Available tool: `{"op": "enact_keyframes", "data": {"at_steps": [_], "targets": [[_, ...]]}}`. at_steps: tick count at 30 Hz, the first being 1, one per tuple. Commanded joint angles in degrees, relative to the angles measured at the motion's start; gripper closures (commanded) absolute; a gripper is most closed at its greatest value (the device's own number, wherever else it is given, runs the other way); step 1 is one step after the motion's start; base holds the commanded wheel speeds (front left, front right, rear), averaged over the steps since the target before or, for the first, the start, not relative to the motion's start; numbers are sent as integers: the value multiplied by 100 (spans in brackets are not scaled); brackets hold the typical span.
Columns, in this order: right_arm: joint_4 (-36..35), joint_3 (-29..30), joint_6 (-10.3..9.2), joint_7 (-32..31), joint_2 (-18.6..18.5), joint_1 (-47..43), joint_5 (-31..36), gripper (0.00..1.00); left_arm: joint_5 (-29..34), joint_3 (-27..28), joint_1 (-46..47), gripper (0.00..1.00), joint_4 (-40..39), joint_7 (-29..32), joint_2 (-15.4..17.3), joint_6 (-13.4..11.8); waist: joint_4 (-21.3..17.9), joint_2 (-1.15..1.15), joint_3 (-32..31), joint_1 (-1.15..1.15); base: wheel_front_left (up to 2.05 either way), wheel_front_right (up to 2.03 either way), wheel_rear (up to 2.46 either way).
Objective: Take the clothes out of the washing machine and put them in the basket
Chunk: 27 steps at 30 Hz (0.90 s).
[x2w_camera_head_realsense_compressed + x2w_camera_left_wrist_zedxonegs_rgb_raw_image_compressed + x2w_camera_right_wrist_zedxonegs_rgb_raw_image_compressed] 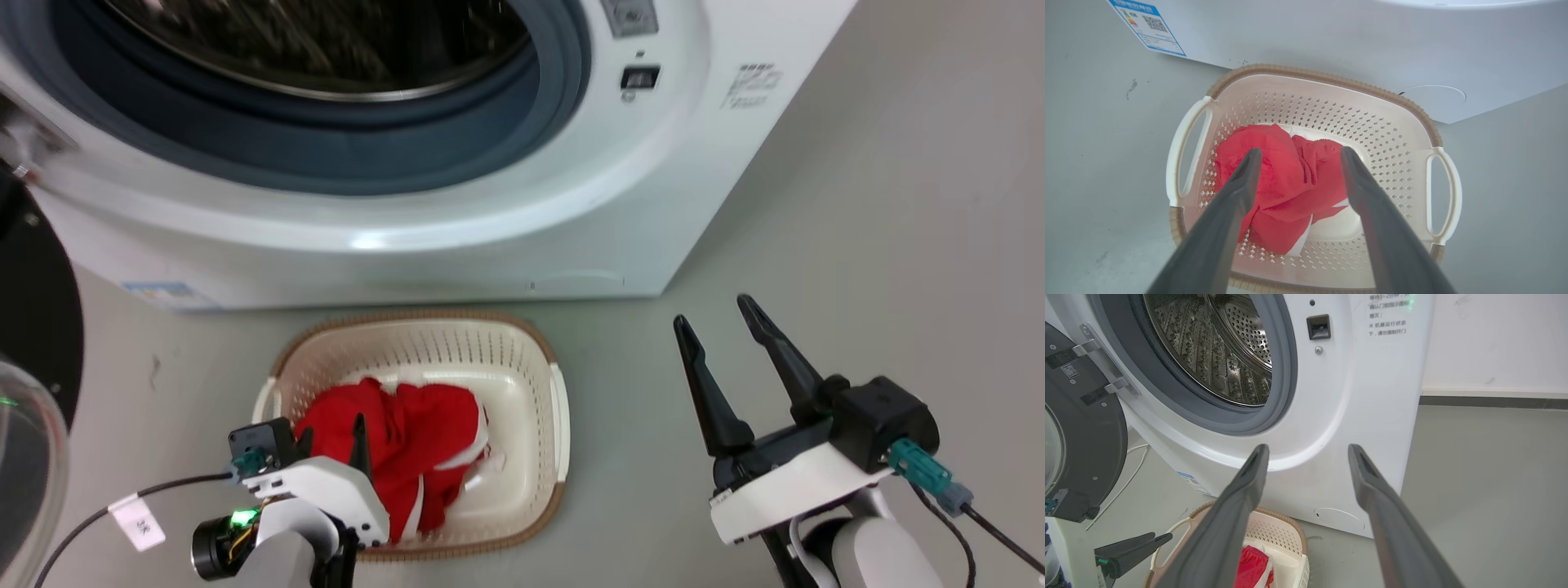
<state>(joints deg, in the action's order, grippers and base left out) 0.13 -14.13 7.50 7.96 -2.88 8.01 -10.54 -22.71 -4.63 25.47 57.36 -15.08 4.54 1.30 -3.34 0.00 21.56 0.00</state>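
Bright red fabric clothes (1286, 183) lie inside the cream perforated plastic basket (1310, 75), toward its left wall, before the white front-loading washing machine (490, 237). The left gripper (1300, 153) hangs above them, jaws wide apart and empty. The right gripper (712, 312) is likewise spread and empty.

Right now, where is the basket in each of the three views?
Head view: basket at lower centre, in front of the washing machine.
Left wrist view: basket in the centre, beyond the left claw.
Right wrist view: basket at the bottom edge, left of centre, partly cut off.
Shared landmark: the red clothes inside it.
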Motion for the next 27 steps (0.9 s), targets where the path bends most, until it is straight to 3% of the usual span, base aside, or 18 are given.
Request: {"op": "enact_keyframes", "data": {"at_steps": [1, 13, 27], "targets": [[13, 11, -2, -17, 2, -114, 16, 0, 44, 35, -117, 0, -62, -12, -1, -28, 2, 0, -612, 0, 0, 0, 0], [-193, 475, -2, -243, 2, -644, 208, 0, 583, 445, -1100, 0, -2238, -12, -89, 100, 106, 0, -1682, 0, 0, 0, 0], [-490, 897, -2, -437, 2, -1049, 424, 0, 1434, 498, -1938, 0, -4799, -12, 49, 7, 214, 0, -2193, 0, 0, 0, 0]]}}
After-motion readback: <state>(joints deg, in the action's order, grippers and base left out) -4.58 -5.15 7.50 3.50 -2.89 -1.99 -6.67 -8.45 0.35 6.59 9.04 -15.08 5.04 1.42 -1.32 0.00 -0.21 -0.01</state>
